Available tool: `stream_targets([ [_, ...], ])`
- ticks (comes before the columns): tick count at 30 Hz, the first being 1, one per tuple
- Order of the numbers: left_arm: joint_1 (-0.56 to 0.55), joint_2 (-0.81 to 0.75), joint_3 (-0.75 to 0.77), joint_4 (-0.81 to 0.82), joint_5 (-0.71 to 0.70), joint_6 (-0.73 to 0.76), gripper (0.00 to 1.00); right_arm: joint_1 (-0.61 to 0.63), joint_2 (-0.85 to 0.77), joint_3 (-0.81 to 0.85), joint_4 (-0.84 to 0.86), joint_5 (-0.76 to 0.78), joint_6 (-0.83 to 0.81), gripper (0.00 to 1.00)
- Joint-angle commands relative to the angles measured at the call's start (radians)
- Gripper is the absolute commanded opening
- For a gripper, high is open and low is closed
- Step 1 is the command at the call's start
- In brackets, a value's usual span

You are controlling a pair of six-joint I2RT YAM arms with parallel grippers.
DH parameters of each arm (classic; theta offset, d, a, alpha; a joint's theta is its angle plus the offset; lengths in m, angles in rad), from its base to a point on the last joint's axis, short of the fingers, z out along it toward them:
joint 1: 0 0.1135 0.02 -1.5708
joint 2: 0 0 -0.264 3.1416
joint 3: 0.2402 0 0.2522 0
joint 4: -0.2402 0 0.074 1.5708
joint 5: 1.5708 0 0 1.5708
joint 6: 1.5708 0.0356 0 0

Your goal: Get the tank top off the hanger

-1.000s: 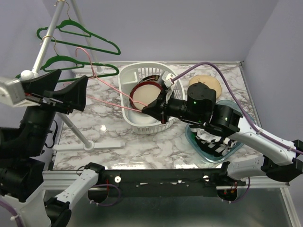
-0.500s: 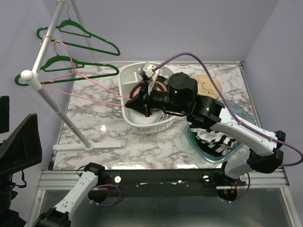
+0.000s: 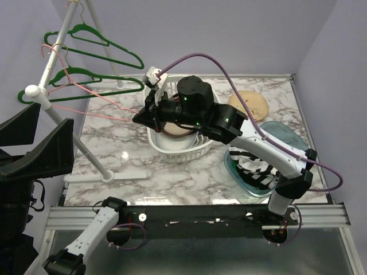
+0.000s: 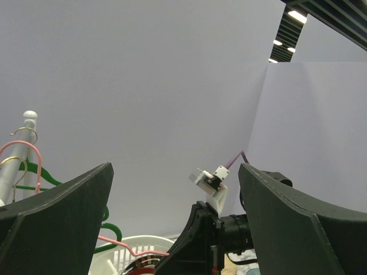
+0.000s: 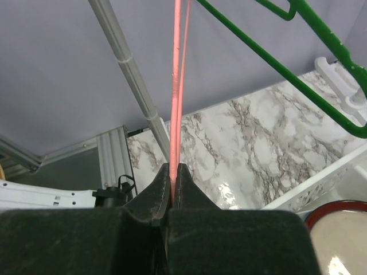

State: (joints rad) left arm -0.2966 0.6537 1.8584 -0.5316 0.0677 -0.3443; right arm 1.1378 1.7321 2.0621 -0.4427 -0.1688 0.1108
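The pink wire hanger point(image 3: 97, 110) is bare. Its hook sits at the rack's rod, next to the green hangers. My right gripper point(image 3: 142, 116) is shut on the hanger's far end, above the table's left half. In the right wrist view the fingers point(image 5: 174, 172) pinch the pink wire point(image 5: 175, 103). The black-and-white striped tank top point(image 3: 256, 169) lies bunched in the teal bowl point(image 3: 287, 137) on the right. My left gripper point(image 3: 56, 117) is open and empty, raised at the left near the rack pole. Its wide-apart fingers point(image 4: 57, 223) frame the left wrist view.
Two green hangers point(image 3: 109, 43) hang on the slanted white rack pole point(image 3: 69, 134), whose base point(image 3: 126, 173) is on the marble table. A white basket point(image 3: 157, 91) holding a red-rimmed dish stands under the right arm. A tan round disc point(image 3: 249, 103) lies at the back right.
My right arm has swung left and up with the pink hanger, bringing its hook over to the rack rod. My left gripper moved away from the rod and rose a little.
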Motion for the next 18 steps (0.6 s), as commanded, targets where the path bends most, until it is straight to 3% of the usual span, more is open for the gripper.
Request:
stream_targets([
  [1,-0.004,0.011,0.007,-0.027,0.023,0.039,0.99,0.007,0.056,0.064,-0.037,-0.044,-0.019,0.01],
  [9,-0.004,0.015,-0.001,-0.033,0.030,0.041,0.99,0.005,0.096,0.073,-0.056,-0.074,-0.022,0.03],
  [10,-0.004,0.015,-0.002,-0.031,0.030,0.042,0.99,0.007,0.093,0.069,-0.056,-0.072,-0.017,0.08],
  [11,-0.004,0.017,-0.004,-0.031,0.029,0.042,0.99,0.005,0.075,0.049,-0.054,-0.064,-0.011,0.22],
  [13,-0.004,0.020,-0.011,-0.033,0.030,0.050,0.99,0.005,0.043,0.007,-0.035,-0.040,0.009,0.37],
  [14,-0.004,0.020,-0.014,-0.036,0.029,0.054,0.99,0.005,0.017,-0.050,-0.022,-0.028,0.016,0.54],
  [18,-0.004,0.040,-0.039,-0.053,0.003,0.088,0.99,0.005,-0.151,-0.210,0.019,0.052,0.039,0.77],
])
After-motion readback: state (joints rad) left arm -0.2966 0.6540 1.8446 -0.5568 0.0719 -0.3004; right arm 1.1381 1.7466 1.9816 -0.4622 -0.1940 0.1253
